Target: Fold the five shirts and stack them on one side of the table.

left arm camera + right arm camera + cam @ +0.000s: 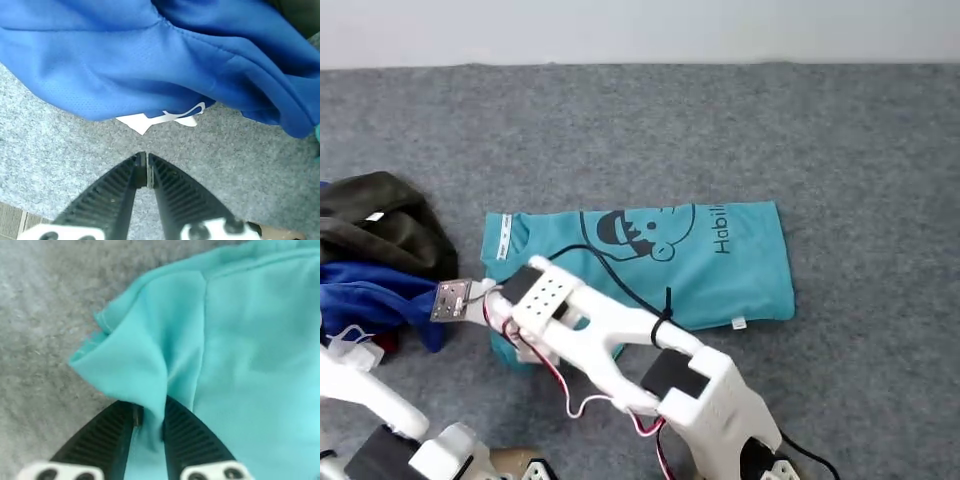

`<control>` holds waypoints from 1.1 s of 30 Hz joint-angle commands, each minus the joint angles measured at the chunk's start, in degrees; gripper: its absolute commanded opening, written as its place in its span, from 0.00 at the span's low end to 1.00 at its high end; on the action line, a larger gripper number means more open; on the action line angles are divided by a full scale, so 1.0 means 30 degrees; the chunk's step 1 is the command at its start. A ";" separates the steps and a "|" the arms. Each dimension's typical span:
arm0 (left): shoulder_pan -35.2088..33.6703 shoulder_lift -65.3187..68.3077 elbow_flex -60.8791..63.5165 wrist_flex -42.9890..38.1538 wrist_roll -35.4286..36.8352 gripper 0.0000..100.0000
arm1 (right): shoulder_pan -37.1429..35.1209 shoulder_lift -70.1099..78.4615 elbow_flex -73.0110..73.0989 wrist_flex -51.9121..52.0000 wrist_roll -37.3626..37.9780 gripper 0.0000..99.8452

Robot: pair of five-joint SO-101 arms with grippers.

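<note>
The teal shirt [720, 265] lies mid-frame in the high view, its lower-left corner pinched by the right gripper [149, 416] — folding seems under way. The left gripper [147, 169], fingers pressed together and empty, hangs near the blue shirt [150, 60]; next, that corner wants carrying across.

We seem to be at a robotics test bench rather than a home. A grey felt mat [840, 130] covers the table and a bare pale wall [640, 30] runs along the top of the frame. At the lower edge, white plastic arms [610, 335] with loose wires [567, 400] lean over a teal shirt [740, 270].
</note>
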 commanded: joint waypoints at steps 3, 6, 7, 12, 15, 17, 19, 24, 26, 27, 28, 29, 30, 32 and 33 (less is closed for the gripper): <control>0.0029 -0.0059 -0.0718 -0.0322 -0.0205 0.01 | 0.2095 -0.0454 -0.3341 0.0718 0.1201 0.01; 0.0029 -0.0029 -0.0718 -0.0322 -0.0205 0.01 | 0.3150 0.0103 -0.4571 0.0689 0.1612 0.01; 0.0029 -0.0029 -0.0718 -0.0322 -0.0205 0.01 | 0.3443 0.0366 -0.5040 0.0747 0.1758 0.01; 0.0059 -0.0029 -0.0718 -0.0322 -0.0205 0.01 | 0.4557 0.1861 -0.7179 0.0689 0.1817 0.01; 0.0059 -0.0029 -0.0718 -0.0322 -0.0205 0.01 | 0.4938 0.2857 -0.8410 0.0835 0.1758 0.05; 0.0059 -0.0029 -0.0718 -0.0322 -0.0205 0.01 | 0.5201 0.3355 -0.8938 0.0835 0.1729 0.12; 0.0059 -0.0029 -0.0718 -0.0322 -0.0205 0.01 | 0.5495 0.3590 -0.9289 0.0835 0.1700 0.20; 0.0059 -0.0029 -0.0718 -0.0322 -0.0205 0.01 | 0.6725 0.3736 -0.9846 0.0659 0.1700 0.23; 0.0059 -0.0029 -0.0718 -0.0322 -0.0205 0.01 | 0.7223 0.3736 -0.9846 0.0659 0.1700 0.23; 0.0059 -0.0029 -0.0689 -0.0322 -0.0205 0.01 | 0.7399 0.3678 -0.9846 0.0747 0.1700 0.23; 0.0059 -0.0029 -0.0689 -0.0322 -0.0205 0.01 | 0.7546 0.3560 -0.9846 0.0835 0.1700 0.22; 0.0147 -0.0029 -0.0689 -0.0322 -0.0205 0.01 | 0.7604 0.3473 -0.9846 0.0894 0.1700 0.20; 0.0293 -0.0029 -0.0689 -0.0322 -0.0205 0.01 | 0.7546 0.3238 -1.0051 0.1187 0.1700 0.17; 0.0615 -0.0029 -0.0659 -0.0293 -0.0176 0.01 | 0.7048 0.2799 -1.0872 0.2330 0.1729 0.08; 0.0791 -0.0029 -0.0659 -0.0293 -0.0176 0.01 | 0.6637 0.2623 -1.1253 0.2857 0.1729 0.04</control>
